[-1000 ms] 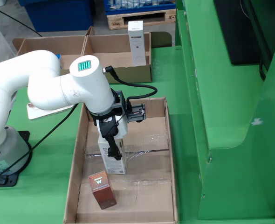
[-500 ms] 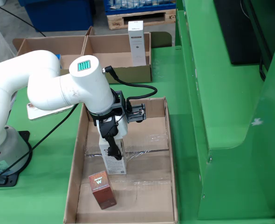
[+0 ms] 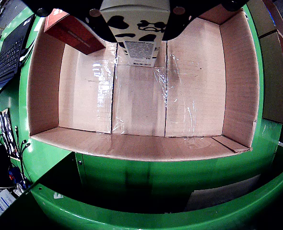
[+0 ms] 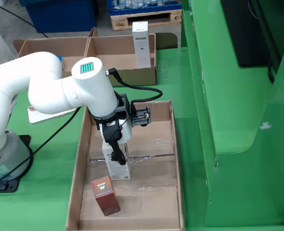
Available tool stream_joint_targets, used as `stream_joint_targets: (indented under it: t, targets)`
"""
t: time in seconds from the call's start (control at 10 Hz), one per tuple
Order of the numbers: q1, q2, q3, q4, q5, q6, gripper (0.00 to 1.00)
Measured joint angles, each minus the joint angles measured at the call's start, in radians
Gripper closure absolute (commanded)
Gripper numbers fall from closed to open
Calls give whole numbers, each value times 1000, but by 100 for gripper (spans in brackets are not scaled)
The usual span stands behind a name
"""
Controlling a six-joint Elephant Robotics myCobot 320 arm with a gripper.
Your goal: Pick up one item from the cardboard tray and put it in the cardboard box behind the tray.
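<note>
Pincer clenched on white cow-patterned carton, mid-frame inside shallow cardboard tray; lift and transfer to rear cardboard box outstanding.

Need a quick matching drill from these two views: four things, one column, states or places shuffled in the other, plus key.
Things:
1. cow-print carton
2. red-brown box
3. tall white carton
4. gripper

States or places:
A. standing in the far cardboard tray, fixed view
B. jaws closed on a carton above the box floor
C. on the floor of the near cardboard box, toward its near end in the fixed view
D. held between the jaws, barcode label showing in the wrist view

Pairs: 1-D, 2-C, 3-A, 4-B
</note>
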Motion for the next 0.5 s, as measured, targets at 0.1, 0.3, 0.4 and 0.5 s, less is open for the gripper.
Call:
stream_joint_targets:
  t: [0.1, 0.3, 0.4, 0.5]
  targets:
    - [0, 0, 0, 0, 0, 0, 100]
    - [0, 0, 0, 0, 0, 0, 100]
    - [0, 0, 0, 0, 0, 0, 100]
    - [0, 0, -5, 9, 0, 0, 100]
